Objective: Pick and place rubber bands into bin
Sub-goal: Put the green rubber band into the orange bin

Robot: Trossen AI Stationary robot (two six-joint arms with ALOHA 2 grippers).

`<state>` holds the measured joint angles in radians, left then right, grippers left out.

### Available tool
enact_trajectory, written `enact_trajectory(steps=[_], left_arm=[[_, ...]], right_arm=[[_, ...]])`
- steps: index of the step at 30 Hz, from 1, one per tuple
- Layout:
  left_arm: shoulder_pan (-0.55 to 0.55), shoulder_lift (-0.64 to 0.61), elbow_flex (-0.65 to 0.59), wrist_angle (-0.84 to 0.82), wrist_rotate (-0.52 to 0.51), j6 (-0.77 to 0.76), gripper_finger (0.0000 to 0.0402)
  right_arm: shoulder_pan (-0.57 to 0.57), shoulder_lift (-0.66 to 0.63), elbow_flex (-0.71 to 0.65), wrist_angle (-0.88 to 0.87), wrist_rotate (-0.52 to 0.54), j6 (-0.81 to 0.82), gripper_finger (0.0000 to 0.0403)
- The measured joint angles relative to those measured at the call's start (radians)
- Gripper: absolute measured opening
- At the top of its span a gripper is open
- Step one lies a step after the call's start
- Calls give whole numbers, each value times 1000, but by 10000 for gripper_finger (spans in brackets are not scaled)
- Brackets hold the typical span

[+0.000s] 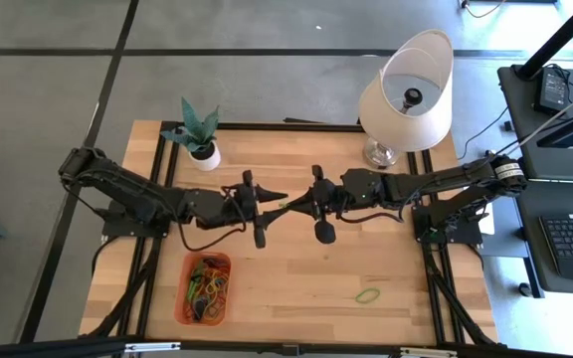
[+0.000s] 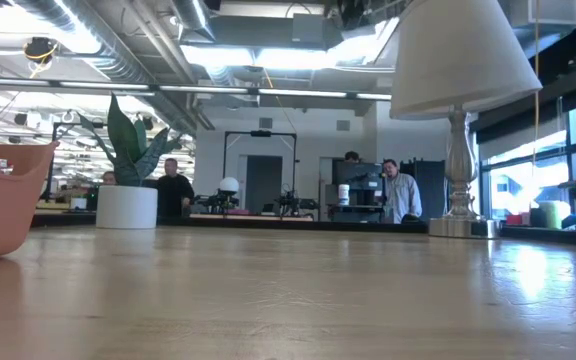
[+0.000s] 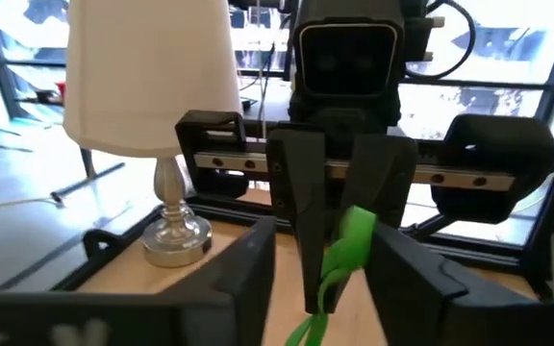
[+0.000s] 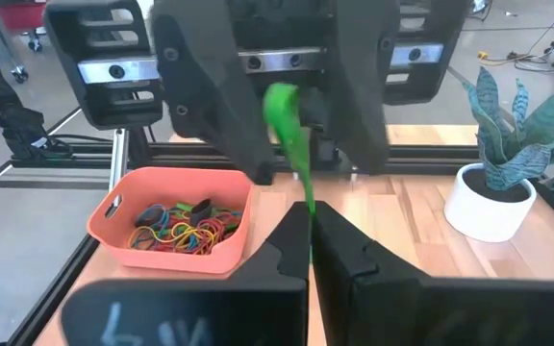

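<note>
Two grippers meet over the middle of the table, a green rubber band (image 4: pixel 290 135) between them.

The right gripper (image 4: pixel 311 229) is clamped shut on one end of the thin bright green band; the left gripper (image 3: pixel 320 259) has its fingers spread around the other end, up and to the right of the bin (image 1: pixel 205 288). The orange bin sits by the table's front edge, holding a tangle of coloured bands. Another green band (image 1: pixel 368 295) lies to its right, with bare wood between.
</note>
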<state>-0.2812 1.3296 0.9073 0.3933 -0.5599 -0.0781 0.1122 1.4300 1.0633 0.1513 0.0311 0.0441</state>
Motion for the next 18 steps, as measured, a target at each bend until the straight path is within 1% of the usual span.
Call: enact_trajectory(steps=[2, 7, 8, 15, 18], left_arm=[[7, 0, 0, 0, 19, -14, 120], [10, 0, 0, -1, 75, -13, 22], [9, 0, 0, -1, 82, -14, 12], [9, 0, 0, -4, 96, 25, 4], [10, 0, 0, -14, 97, 25, 4]], right_arm=[[0, 0, 0, 0, 0, 0, 5], [0, 0, 0, 0, 0, 0, 5], [0, 0, 0, 0, -1, 3, 5], [0, -1, 0, -16, -1, 51, 8], [0, -1, 0, -35, -2, 56, 26]])
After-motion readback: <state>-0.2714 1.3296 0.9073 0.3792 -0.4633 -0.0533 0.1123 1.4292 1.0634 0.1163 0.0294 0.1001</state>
